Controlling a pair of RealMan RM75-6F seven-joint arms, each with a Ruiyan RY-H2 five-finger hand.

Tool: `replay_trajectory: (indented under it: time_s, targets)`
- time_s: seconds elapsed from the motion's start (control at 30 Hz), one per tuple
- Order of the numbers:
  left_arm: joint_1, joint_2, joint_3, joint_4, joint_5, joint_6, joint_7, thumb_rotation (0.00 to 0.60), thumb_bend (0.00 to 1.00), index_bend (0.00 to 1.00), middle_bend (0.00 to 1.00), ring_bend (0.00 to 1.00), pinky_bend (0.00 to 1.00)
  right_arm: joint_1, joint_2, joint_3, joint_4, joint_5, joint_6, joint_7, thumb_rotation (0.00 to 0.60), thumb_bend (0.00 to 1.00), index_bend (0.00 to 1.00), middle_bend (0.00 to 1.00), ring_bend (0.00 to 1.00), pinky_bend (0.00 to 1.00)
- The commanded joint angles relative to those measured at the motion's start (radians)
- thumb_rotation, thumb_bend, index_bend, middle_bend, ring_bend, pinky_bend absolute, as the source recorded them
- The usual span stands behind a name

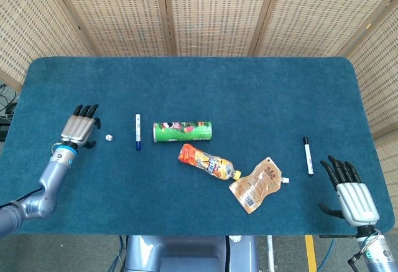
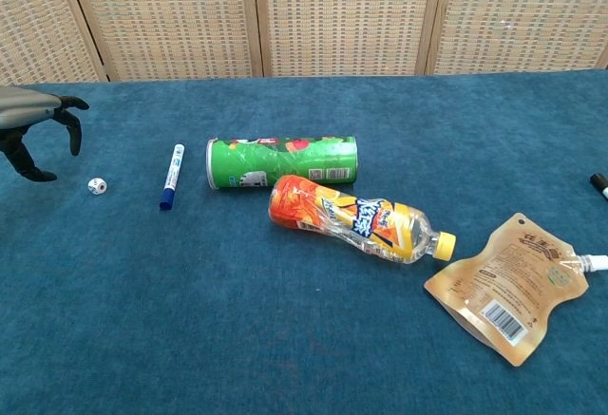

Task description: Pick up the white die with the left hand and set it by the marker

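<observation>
Both views were bright and evenly lit, diffuse light from overhead. Shadows were soft and short, tucked under objects. Slight glare showed on the orange bottle. Focus was sharp throughout, no motion blur, mild wide-angle bending at head-view edges.
</observation>
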Motion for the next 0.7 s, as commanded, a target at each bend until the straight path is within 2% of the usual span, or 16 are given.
replay_trajectory:
  time_s: [0.03,0.3,0.7]
  targets:
    - [-0.012,-0.022,0.009,0.02,-0.01,-0.001,0.014,0.6,0.29,0.41,0.0,0.0,0.0,-0.001,0.002,0.0,0.001,0.001,0.001,0.005,0.6,0.21,0.0,0.0,0.0,0.0]
    - [-0.022,-0.081,0.027,0.078,-0.013,0.012,0.027,0.6,0.29,0.41,0.0,0.0,0.0,-0.004,0.006,0.001,0.004,-0.001,0.007,0.018,0.6,0.21,0.0,0.0,0.0,0.0]
    - [-0.035,-0.125,0.028,0.134,-0.013,0.012,0.021,0.6,0.3,0.42,0.0,0.0,0.0,-0.002,0.005,0.002,0.007,0.0,0.003,0.021,0.6,0.21,0.0,0.0,0.0,0.0]
